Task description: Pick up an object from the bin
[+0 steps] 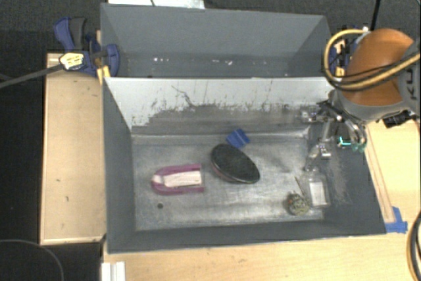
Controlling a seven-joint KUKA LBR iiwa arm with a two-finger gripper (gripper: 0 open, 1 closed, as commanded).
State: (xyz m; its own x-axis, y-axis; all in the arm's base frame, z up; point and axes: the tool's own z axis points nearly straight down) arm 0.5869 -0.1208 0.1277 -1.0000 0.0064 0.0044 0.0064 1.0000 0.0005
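Small olive-brown lump (pixel 298 205) near the right end of the bin (pixel 120 161), just left of the claw (pixel 316 193).
Whether the claw is apart or together, or touches the lump, cannot be told. Farther left lie a black oval disc (pixel 235 164) and a purple-and-white piece (pixel 177 179).

Rounded orange wrist cover (pixel 378 69), looped yellow and black cables (pixel 337 61), slim silvery metal pincer (pixel 316 193)

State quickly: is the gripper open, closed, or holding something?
Gripper: cannot be told; it sits beside a small mottled lump at the bin's right end.
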